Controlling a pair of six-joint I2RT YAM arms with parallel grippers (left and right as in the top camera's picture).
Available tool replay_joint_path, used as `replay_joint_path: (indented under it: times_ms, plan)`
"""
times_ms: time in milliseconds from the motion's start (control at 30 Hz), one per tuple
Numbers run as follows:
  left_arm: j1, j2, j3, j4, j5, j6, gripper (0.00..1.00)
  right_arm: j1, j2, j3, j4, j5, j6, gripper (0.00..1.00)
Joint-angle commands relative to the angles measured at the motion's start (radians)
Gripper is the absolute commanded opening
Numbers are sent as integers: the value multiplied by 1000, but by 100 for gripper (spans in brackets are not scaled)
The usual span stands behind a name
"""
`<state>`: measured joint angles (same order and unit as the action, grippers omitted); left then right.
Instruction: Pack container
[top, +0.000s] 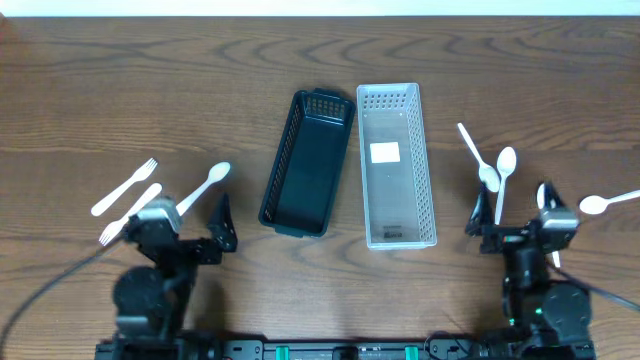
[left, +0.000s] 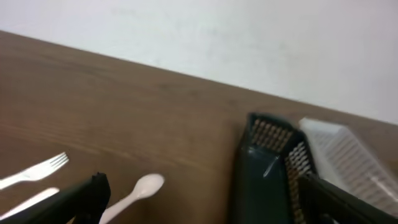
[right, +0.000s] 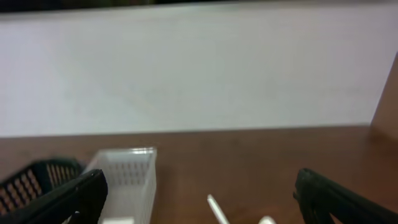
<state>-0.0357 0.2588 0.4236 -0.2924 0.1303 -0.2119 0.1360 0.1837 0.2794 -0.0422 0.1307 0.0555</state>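
Observation:
A dark basket (top: 305, 165) and a white perforated basket (top: 395, 165) lie side by side mid-table, both empty apart from a label in the white one. Two white forks (top: 125, 187) and a white spoon (top: 205, 188) lie at the left. Four white spoons (top: 505, 180) lie at the right. My left gripper (top: 190, 215) is open and empty, just below the left spoon (left: 140, 190). My right gripper (top: 512, 210) is open and empty, just below the right spoons. The left wrist view shows a fork (left: 37, 171) and the dark basket (left: 267, 168). The right wrist view shows the white basket (right: 124, 180) and a spoon handle (right: 217, 210).
The wooden table (top: 320, 70) runs to a white wall (right: 199, 68) at the back. One spoon (top: 608, 202) lies near the right edge. Both arm bases stand at the front edge.

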Motion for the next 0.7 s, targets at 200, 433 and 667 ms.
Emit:
replay_joint_path:
  times_ms: [200,433,667]
  plan:
    - [-3,679,680,-433,20,16,98,-8,635,620,-397,-8,-39,99]
    - [-3,1085,1006,-694,10,82,98,-6,1019,959,-768,-11,-35,99]
    - [-3,1300,1001,-740,43,81,71,-13,1231,953,-853,-11,-49,28]
